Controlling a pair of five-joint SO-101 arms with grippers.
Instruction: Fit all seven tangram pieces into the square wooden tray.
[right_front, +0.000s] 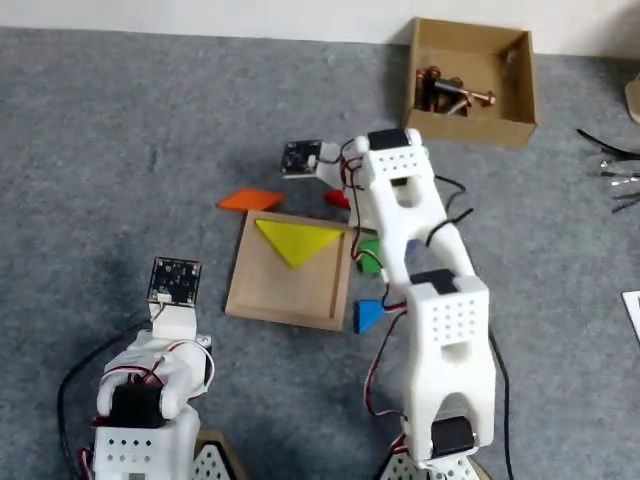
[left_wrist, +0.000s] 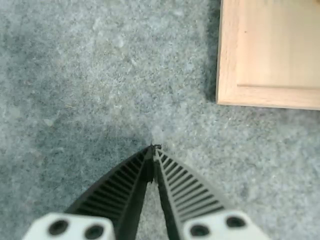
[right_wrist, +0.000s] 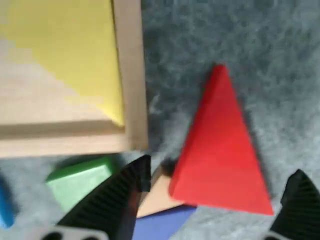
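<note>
The square wooden tray (right_front: 245, 285) lay on grey carpet (right_front: 120, 150), a yellow triangle (right_front: 295, 240) inside against its far edge. Just off its far right corner, a red triangle (right_wrist: 217, 140) sat between the right gripper's (right_wrist: 220, 175) spread fingers. A green piece (right_front: 370, 258) and a blue piece (right_front: 367, 315) lay along the right side, and an orange piece (right_front: 250, 200) lay beyond the far edge. The left gripper (left_wrist: 154, 150) hung clenched and empty near the tray's near left corner.
</note>
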